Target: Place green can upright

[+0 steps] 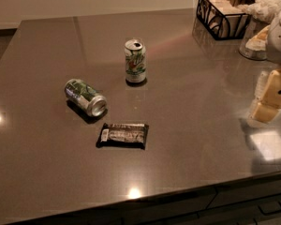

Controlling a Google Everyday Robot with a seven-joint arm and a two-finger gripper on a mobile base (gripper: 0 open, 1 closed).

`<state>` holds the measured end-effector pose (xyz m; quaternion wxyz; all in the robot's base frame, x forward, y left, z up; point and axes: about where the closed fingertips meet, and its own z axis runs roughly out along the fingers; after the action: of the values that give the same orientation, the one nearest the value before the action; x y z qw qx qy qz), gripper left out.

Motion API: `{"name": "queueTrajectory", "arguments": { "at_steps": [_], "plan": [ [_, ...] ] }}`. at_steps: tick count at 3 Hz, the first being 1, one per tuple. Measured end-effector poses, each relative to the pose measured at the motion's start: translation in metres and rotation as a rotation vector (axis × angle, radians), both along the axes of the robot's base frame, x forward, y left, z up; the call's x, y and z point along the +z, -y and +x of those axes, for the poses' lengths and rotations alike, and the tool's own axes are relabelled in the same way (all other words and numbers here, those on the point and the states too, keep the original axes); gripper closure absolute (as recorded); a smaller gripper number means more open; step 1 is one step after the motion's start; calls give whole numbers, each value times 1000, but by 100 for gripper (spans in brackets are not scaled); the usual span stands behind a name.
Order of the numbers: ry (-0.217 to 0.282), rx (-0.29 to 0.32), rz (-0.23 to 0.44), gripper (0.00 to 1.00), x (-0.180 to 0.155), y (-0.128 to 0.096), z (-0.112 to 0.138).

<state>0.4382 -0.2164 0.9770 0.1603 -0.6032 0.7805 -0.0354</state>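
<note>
The green can (85,97) lies on its side at the left middle of the dark tabletop (187,125). Its label is dark green with pale patches, and its silver end faces the front right. A paler whitish can (135,60) with green lettering stands upright behind it and to its right. My gripper (270,102) is at the right edge of the view, well above the table and far to the right of the green can. Its cream fingers stand apart and hold nothing.
A dark snack bar wrapper (123,135) lies flat in front of the cans. A black wire basket (220,15) with packets and a glass jar (254,43) stand at the back right corner. The table's front edge runs along the bottom.
</note>
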Motion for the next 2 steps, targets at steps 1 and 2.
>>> {"name": "queueTrajectory", "arguments": {
  "at_steps": [1,2],
  "plan": [
    [0,0,0,0,0,0,0],
    [-32,0,2,0,2,-15,1]
  ]
}}
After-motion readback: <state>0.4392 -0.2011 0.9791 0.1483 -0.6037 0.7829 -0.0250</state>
